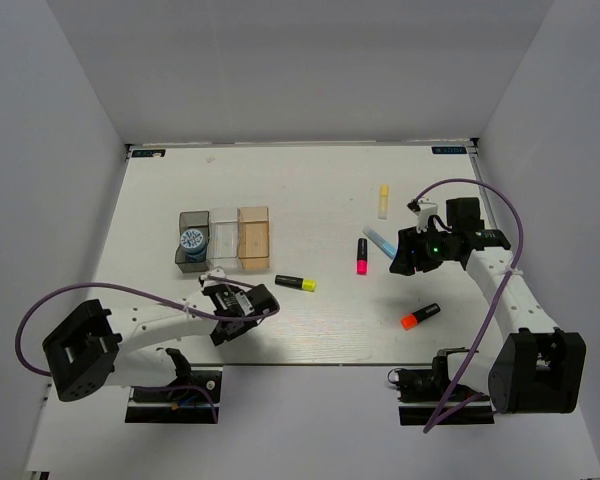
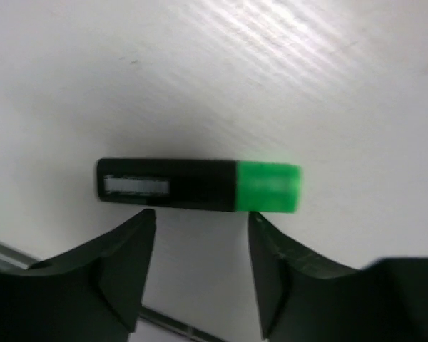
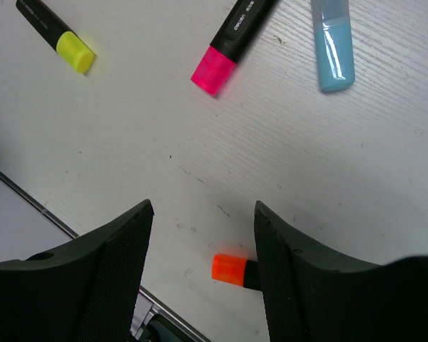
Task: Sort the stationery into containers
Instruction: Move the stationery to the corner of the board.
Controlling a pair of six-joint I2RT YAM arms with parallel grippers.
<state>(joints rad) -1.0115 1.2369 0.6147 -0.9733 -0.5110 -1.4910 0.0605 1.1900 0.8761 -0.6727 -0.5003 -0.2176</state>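
In the left wrist view a black highlighter with a green end (image 2: 200, 185) lies flat on the white table just beyond my left gripper (image 2: 200, 221), which is open and empty above it. In the top view the left gripper (image 1: 238, 310) hides it. My right gripper (image 1: 408, 258) is open and empty above the table (image 3: 203, 206). Around it lie a pink-ended highlighter (image 1: 362, 256), a light blue one (image 1: 380, 243) and an orange-ended one (image 1: 420, 316), whose orange tip (image 3: 228, 269) shows between the fingers. A yellow-ended highlighter (image 1: 295, 283) and a pale yellow one (image 1: 384, 200) lie apart.
Three small boxes stand in a row at the left: dark grey (image 1: 183, 256) holding a blue-white roll (image 1: 192, 240), clear (image 1: 223, 240), amber (image 1: 253, 238). The table's near edge and a metal rail (image 3: 28, 199) run just below the left gripper. Grey walls enclose the table.
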